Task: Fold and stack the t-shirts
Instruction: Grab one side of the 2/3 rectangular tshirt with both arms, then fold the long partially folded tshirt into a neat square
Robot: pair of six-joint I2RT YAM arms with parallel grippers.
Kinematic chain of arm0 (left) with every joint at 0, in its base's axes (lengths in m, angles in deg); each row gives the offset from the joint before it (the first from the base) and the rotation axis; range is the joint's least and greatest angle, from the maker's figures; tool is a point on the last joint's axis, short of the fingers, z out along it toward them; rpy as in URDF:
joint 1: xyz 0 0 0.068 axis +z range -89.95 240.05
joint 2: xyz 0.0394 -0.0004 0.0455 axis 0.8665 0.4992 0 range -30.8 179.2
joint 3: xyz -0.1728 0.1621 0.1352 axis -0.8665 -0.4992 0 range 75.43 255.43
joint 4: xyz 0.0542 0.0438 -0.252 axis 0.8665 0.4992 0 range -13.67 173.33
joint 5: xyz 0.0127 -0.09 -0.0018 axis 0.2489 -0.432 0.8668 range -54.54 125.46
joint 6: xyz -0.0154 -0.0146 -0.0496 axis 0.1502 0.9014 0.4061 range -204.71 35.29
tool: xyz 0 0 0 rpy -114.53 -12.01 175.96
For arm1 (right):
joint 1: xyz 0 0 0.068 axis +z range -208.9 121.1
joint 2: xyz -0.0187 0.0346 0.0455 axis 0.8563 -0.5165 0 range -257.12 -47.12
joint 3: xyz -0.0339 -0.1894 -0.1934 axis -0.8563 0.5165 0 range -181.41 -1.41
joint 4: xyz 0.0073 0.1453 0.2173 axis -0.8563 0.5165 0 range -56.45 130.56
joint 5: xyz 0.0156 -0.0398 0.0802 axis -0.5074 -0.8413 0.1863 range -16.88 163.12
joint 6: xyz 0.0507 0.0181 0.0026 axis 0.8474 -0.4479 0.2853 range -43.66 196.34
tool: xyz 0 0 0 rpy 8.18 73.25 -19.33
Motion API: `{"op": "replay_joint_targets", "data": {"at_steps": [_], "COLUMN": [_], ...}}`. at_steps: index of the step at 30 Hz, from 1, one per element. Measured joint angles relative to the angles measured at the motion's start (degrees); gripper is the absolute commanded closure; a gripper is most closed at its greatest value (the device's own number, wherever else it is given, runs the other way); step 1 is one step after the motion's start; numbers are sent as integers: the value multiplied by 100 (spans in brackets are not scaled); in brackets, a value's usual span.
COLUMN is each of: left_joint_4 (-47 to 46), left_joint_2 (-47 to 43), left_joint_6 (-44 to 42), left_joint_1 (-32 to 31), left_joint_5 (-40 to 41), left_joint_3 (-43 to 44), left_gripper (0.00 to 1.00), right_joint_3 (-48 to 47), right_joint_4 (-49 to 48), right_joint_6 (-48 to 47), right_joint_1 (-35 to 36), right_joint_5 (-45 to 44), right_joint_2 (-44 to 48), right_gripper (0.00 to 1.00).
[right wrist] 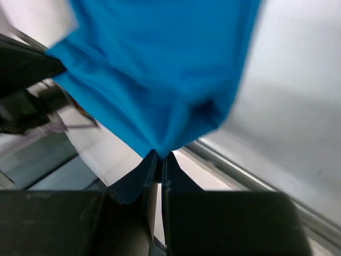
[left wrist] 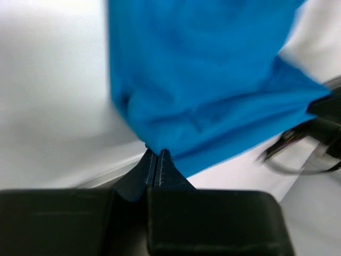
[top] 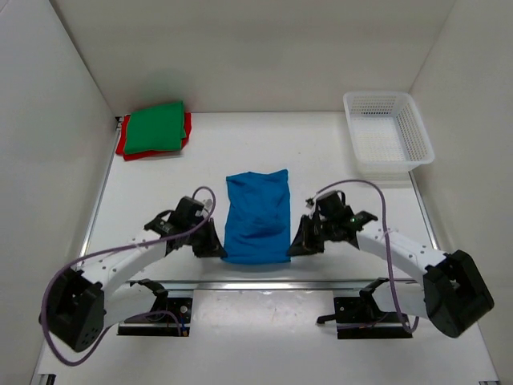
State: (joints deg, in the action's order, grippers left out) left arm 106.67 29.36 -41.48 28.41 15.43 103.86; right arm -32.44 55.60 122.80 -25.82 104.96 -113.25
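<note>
The bright blue t-shirt lies as a long folded strip in the middle of the table. My left gripper is shut on its near left corner, seen close in the left wrist view. My right gripper is shut on its near right corner, seen in the right wrist view. Both corners are pinched between the fingertips, with blue cloth spreading away from them. The green folded t-shirt lies on the red folded t-shirt at the far left corner.
A white plastic mesh basket stands at the far right. White walls close in the table on the left, back and right. A metal rail runs along the near edge just behind my grippers.
</note>
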Motion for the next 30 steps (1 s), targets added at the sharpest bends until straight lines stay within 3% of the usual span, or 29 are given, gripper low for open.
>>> {"op": "replay_joint_targets", "data": {"at_steps": [7,8,9,12,13,14,17,20,26,30], "left_joint_4": [-63,-140,-258,-501,-592,-715,-1196,-1445,-2006,-2153], "left_joint_2": [2131,2586,3001,4304,4653,4951,5554,5611,4972,4913], "left_joint_6": [-645,-732,-826,-929,-925,-927,-715,-680,-699,-745], "left_joint_1": [1189,1309,1401,1674,1757,1843,2105,2299,2293,2190], "left_joint_5": [-103,-107,-103,-210,-280,-382,-680,-787,-804,-804], "left_joint_3": [2927,3442,3851,5010,5248,5412,5431,5121,4046,3963], "left_gripper": [99,85,57,50,39,37,39,33,34,34], "right_joint_3": [-2863,-3274,-3668,-4841,-5104,-5335,-5724,-5740,-5141,-4946], "right_joint_4": [280,297,299,365,382,446,647,800,568,466], "right_joint_6": [-997,-1115,-1231,-1528,-1598,-1692,-1888,-2006,-2109,-2127], "right_joint_1": [-1360,-1495,-1598,-1834,-1864,-1902,-1952,-1950,-1965,-1965], "right_joint_5": [229,232,227,168,109,22,-243,-450,-503,-498], "right_joint_2": [-1864,-2208,-2540,-3648,-3932,-4188,-4621,-4629,-4275,-4266], "right_gripper": [100,100,90,59,55,50,44,42,50,53]}}
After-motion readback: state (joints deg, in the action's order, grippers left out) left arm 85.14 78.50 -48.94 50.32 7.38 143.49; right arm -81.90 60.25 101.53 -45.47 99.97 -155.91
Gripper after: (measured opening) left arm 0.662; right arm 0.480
